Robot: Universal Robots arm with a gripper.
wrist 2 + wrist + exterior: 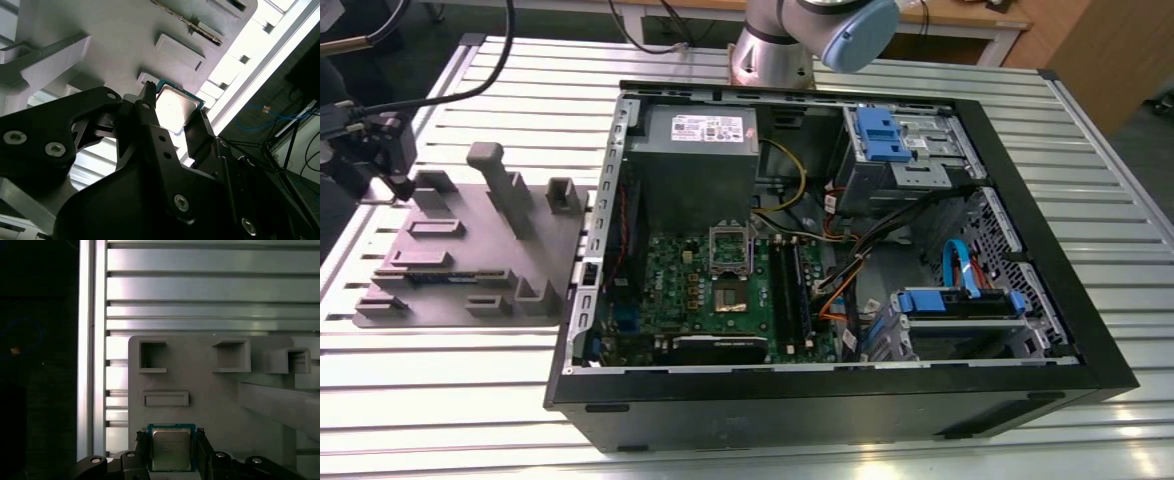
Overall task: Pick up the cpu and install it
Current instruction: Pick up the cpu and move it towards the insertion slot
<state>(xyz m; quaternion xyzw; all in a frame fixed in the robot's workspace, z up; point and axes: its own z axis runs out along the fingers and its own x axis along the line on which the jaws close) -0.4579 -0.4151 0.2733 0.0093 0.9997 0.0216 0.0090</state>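
Exterior view, counter: a slatted metal counter [440,400] carries an open computer case [854,400] and a grey tray [454,270].
Exterior view, case: it lies on its side with the motherboard [707,290] facing up, just beside the tray, toward the exterior view's right.
Exterior view, tray: it sits near the counter's edge on the exterior view's left.
Exterior view, hand: the black hand [390,170] hangs over the tray's corner nearest that edge.
Second wrist view, cpu: the cpu [175,107], silver top up, is held clear of the tray's surface between two black fingers [150,120]. It is lifted.
Second wrist view, hand: it is narrow, with one fingertip against each of two opposite cpu edges.
First wrist view, cpu: the cpu [171,450] is near a corner of the tray [210,405], close to the counter's edge.
First wrist view, hand: the hand [171,437] holds the cpu by its sides.
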